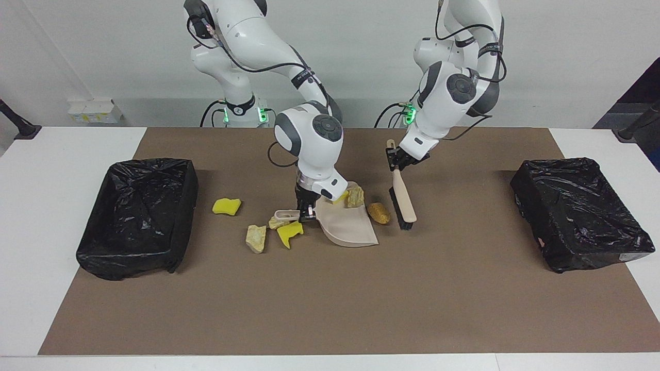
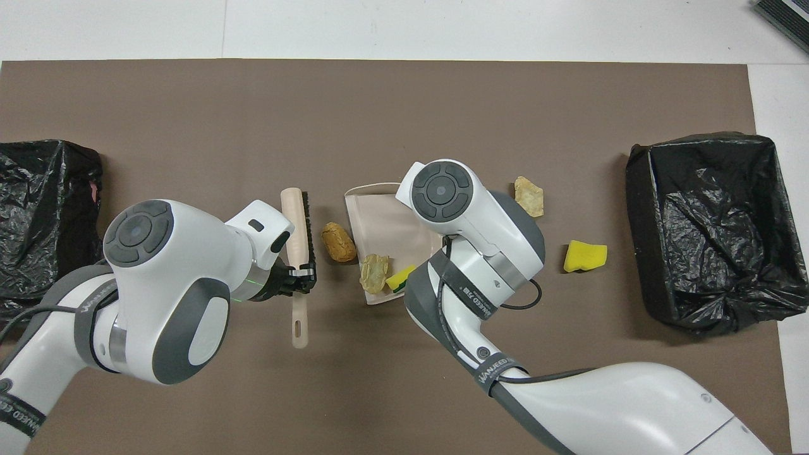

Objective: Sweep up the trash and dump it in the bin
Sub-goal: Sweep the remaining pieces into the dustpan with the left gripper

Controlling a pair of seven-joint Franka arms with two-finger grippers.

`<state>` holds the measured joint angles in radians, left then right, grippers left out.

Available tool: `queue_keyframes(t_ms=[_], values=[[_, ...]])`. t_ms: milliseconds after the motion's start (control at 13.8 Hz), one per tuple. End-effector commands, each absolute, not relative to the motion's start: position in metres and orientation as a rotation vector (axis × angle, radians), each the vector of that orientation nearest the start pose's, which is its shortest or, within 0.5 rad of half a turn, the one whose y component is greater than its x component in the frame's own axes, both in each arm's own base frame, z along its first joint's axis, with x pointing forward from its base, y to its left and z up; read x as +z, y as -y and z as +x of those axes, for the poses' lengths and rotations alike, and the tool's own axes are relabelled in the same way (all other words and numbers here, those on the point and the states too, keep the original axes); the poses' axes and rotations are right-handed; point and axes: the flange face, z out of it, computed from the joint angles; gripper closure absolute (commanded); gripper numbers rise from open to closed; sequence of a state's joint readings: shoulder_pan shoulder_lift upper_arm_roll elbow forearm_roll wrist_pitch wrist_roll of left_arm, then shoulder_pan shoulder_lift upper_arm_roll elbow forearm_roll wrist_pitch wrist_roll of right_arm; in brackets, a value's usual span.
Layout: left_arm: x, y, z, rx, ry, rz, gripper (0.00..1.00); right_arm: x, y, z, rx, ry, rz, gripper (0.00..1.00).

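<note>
Facing view: left gripper [image 1: 397, 160] clamped on brush [image 1: 403, 201] beside orange-brown chunk [image 1: 379, 213]

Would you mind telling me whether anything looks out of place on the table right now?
The orange-brown chunk lies on the mat just off the dustpan, between it and the brush the left gripper holds, not inside like two other chunks.

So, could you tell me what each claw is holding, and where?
Left claw grips the brush by its handle; right claw grips the dustpan by its handle.
</note>
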<state>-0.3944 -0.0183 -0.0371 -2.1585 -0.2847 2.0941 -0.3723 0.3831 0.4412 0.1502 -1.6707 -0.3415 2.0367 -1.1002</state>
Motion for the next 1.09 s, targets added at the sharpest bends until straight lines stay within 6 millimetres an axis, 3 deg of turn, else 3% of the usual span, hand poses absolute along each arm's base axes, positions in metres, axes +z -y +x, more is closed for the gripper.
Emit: queue_keyframes(t_ms=[0, 217, 652, 1014], values=[[0.381, 0.245, 0.473, 0.219, 0.109, -3.322, 1.0, 0.343, -0.306, 0.579, -0.221, -2.298, 1.808, 1.0], [0.373, 0.27, 0.454, 0.247, 0.039, -3.31, 1.0, 0.343, -0.305, 0.579, -0.221, -2.295, 1.811, 1.0], [0.382, 0.329, 0.413, 0.281, -0.097, -3.33, 1.0, 0.343, -0.305, 0.579, -0.221, -2.296, 1.813, 1.0], [0.383, 0.323, 0.419, 0.302, -0.023, -3.331, 1.0, 0.343, -0.301, 0.581, -0.224, -2.289, 1.822, 1.0]])
